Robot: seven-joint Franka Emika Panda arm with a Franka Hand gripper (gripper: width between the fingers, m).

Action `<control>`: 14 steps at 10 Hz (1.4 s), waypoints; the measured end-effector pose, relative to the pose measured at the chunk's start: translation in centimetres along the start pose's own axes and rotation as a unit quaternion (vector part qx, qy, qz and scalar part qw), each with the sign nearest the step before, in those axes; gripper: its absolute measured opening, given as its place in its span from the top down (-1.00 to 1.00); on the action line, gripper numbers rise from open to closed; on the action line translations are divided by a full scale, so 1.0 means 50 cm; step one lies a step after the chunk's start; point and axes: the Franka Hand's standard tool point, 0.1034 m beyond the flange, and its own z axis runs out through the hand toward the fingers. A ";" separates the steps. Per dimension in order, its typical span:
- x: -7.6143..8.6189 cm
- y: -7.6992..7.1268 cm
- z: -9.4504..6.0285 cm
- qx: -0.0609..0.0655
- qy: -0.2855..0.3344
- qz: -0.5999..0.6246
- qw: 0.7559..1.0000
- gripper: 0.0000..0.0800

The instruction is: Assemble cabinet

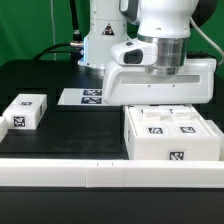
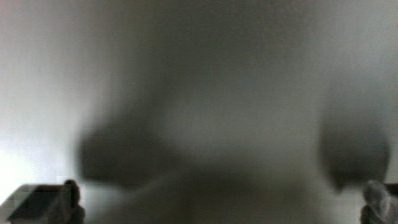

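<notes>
The cabinet (image 1: 172, 140) is a large white box with black-and-white tags on its top and front, standing at the exterior view's right near the front edge. My gripper (image 1: 163, 98) hangs straight down just behind and above the cabinet's top, and its fingertips are hidden there. In the wrist view the two dark fingertips (image 2: 50, 203) stand at the far edges of the picture, wide apart. Between them is only a blurred, very close pale surface with dark shadows. I see nothing held.
A small white tagged block (image 1: 24, 111) lies at the exterior view's left on the black table. The marker board (image 1: 84, 97) lies flat behind it, in front of the robot base. A white rail (image 1: 60, 173) runs along the table's front.
</notes>
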 end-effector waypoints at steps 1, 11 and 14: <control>0.000 0.008 0.000 0.000 0.000 -0.007 1.000 -0.99; 0.015 -0.001 -0.001 -0.002 0.029 -0.016 0.999 -0.93; 0.010 0.005 0.001 -0.003 0.027 -0.028 0.999 0.31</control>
